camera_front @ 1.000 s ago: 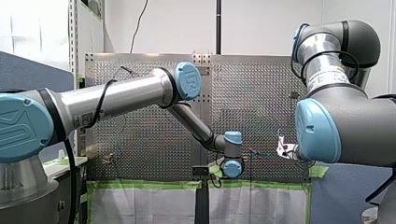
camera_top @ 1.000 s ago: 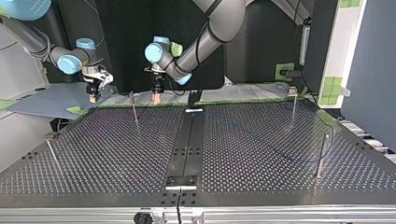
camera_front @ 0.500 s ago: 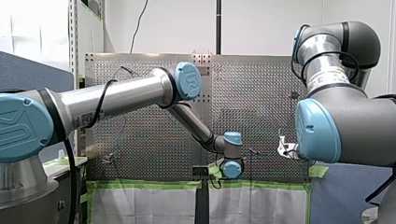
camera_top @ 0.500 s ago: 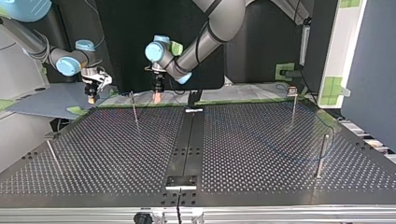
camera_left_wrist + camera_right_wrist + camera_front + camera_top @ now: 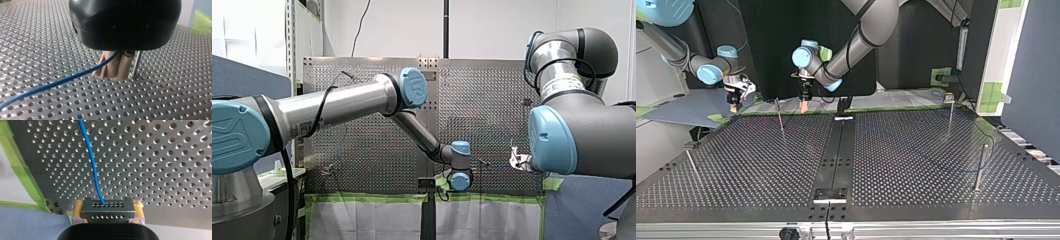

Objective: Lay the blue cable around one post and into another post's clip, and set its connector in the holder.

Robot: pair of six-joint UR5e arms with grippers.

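Between the pads of my right tool [image 5: 108, 205] the connector [image 5: 106, 213] stays gripped, edging away from my left tool [image 5: 113, 68], which is clamped on the cable [image 5: 62, 81]. Probably taking up slack.

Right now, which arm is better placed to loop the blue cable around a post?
Probably left: my left tool grips the blue cable right beside a post; my right tool is busy holding the connector.
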